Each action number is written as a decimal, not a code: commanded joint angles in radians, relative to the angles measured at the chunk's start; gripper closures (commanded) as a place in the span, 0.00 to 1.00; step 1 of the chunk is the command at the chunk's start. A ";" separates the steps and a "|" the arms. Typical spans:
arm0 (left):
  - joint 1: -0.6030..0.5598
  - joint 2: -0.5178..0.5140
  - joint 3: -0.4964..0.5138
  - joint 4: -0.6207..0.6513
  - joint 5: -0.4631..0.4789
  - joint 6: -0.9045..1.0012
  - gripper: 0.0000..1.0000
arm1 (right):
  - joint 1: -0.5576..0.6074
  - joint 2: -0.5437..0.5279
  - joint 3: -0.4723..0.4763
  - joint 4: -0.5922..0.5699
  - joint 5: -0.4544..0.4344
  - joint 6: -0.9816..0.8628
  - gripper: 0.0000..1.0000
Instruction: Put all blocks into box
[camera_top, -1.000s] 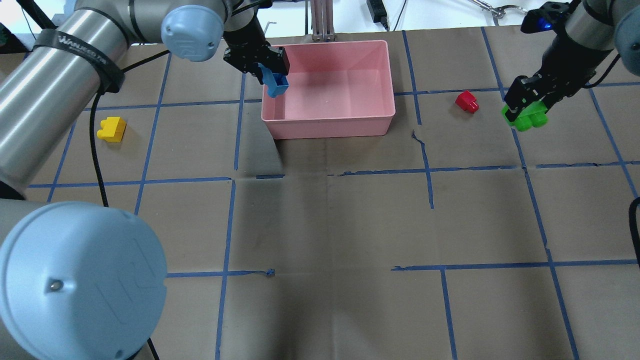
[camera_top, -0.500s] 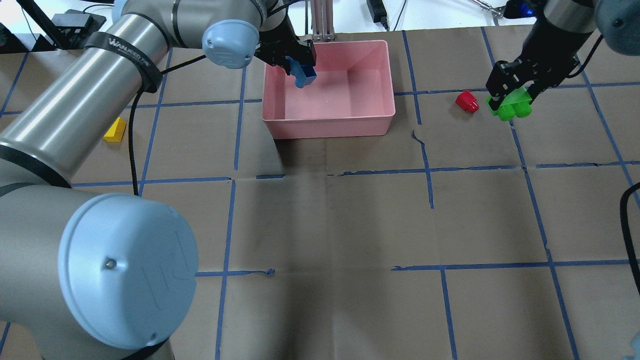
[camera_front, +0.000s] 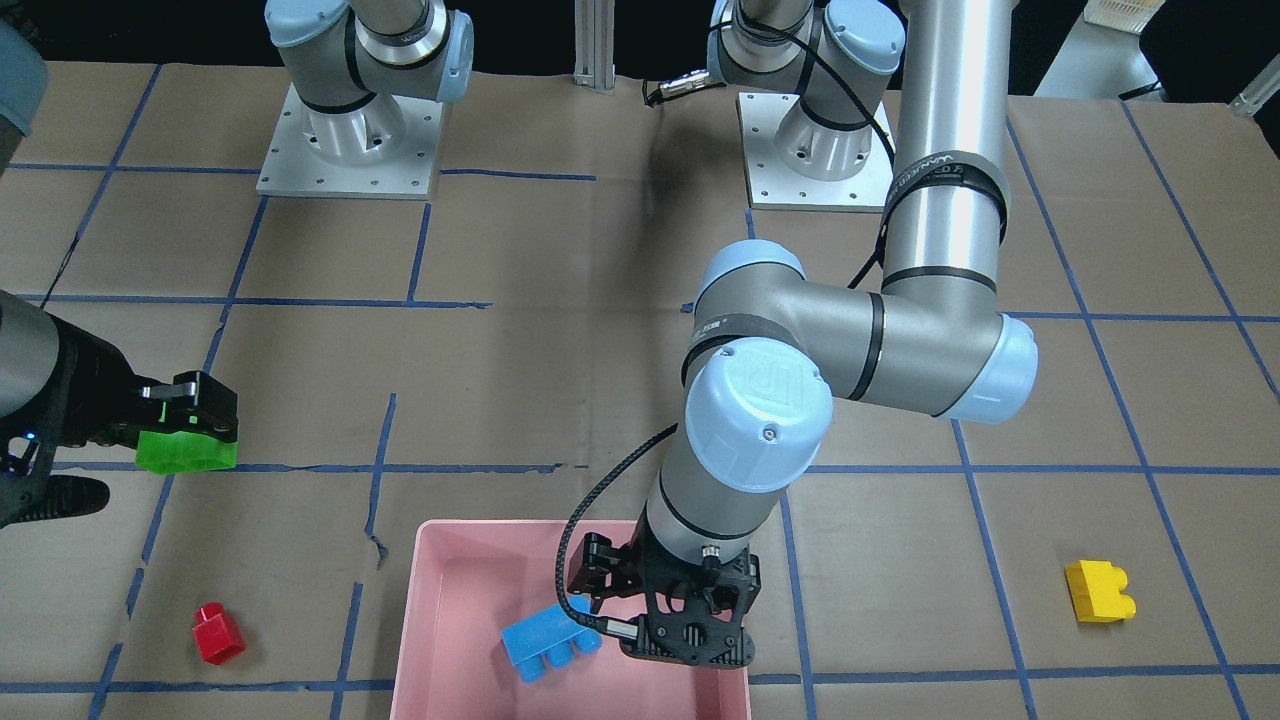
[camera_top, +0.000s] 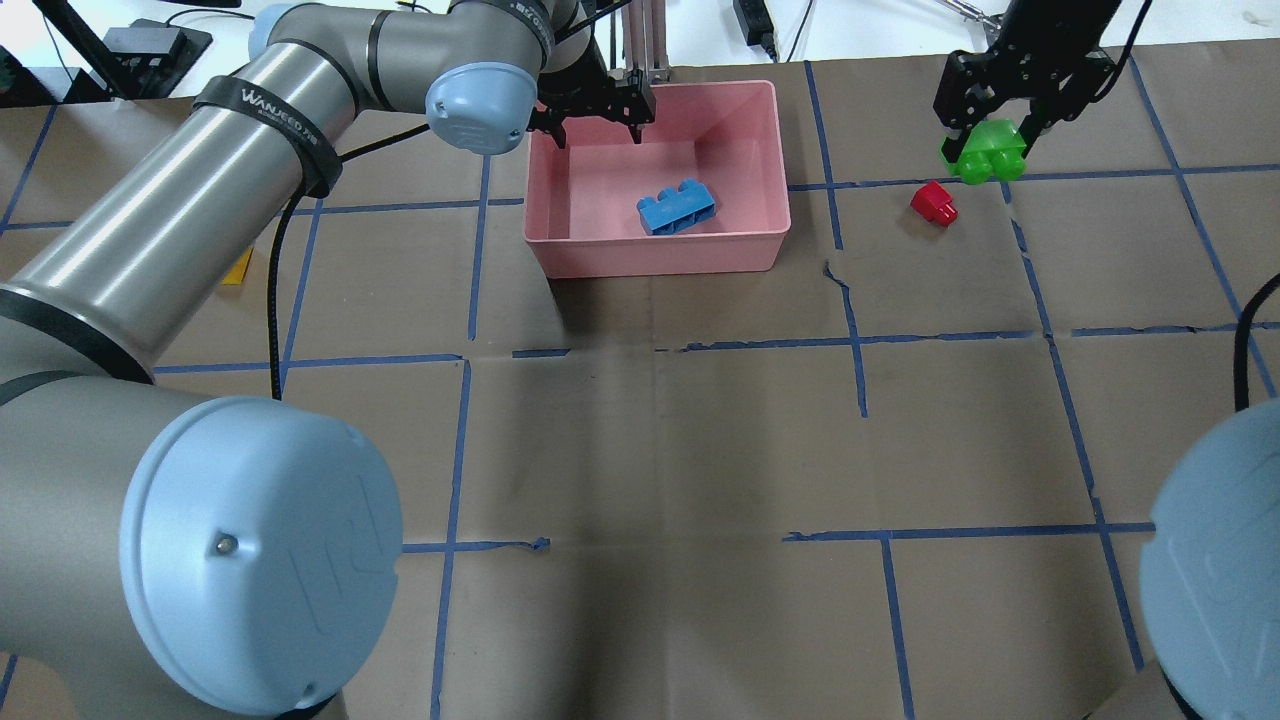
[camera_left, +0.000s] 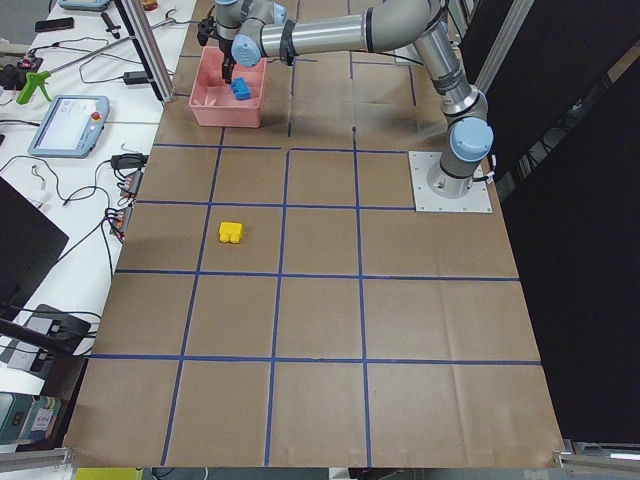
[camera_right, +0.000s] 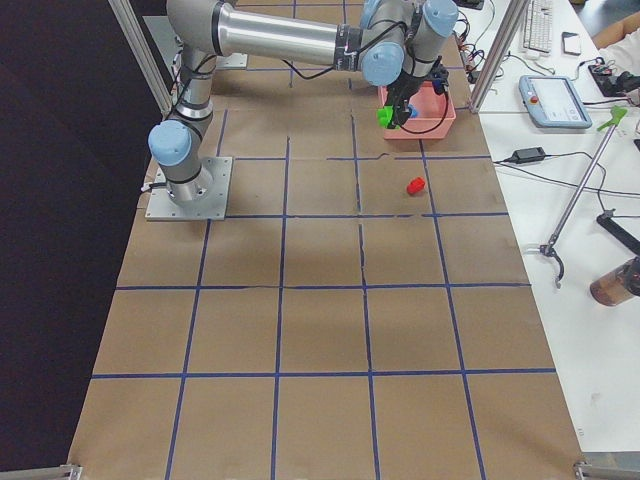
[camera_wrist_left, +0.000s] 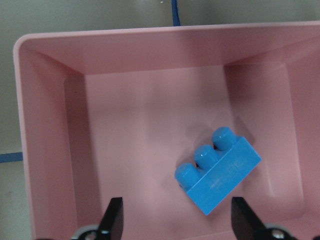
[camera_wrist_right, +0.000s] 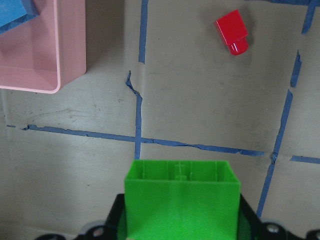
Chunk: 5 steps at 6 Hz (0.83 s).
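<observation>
The blue brick (camera_top: 677, 207) lies loose on the floor of the pink box (camera_top: 655, 252); it also shows in the left wrist view (camera_wrist_left: 218, 170). My left gripper (camera_top: 597, 128) is open and empty above the box's far left part, its fingers (camera_wrist_left: 112, 220) apart. My right gripper (camera_top: 985, 138) is shut on the green brick (camera_top: 985, 162) and holds it above the table, right of the box. The green brick fills the bottom of the right wrist view (camera_wrist_right: 181, 200). The red brick (camera_top: 934, 202) lies on the table between box and right gripper. The yellow brick (camera_front: 1098, 591) lies far on my left side.
An aluminium post (camera_top: 645, 40) stands just behind the box. The arm bases (camera_front: 350, 130) are bolted to the table near me. A side bench with a teach pendant (camera_left: 65, 125) and cables runs along the far edge. Brown paper with blue tape lines covers the table.
My left gripper opened over the box and the blue brick dropped onto its floor. My right gripper carried the green brick farther back and a little left, past the red brick.
</observation>
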 joint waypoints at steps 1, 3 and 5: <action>0.123 0.079 -0.062 -0.012 -0.009 0.005 0.00 | 0.087 0.073 -0.083 -0.002 0.005 0.127 0.60; 0.255 0.231 -0.165 -0.119 0.007 0.002 0.00 | 0.239 0.218 -0.236 -0.026 0.066 0.369 0.60; 0.442 0.299 -0.243 -0.203 0.007 0.054 0.00 | 0.325 0.341 -0.266 -0.188 0.066 0.485 0.60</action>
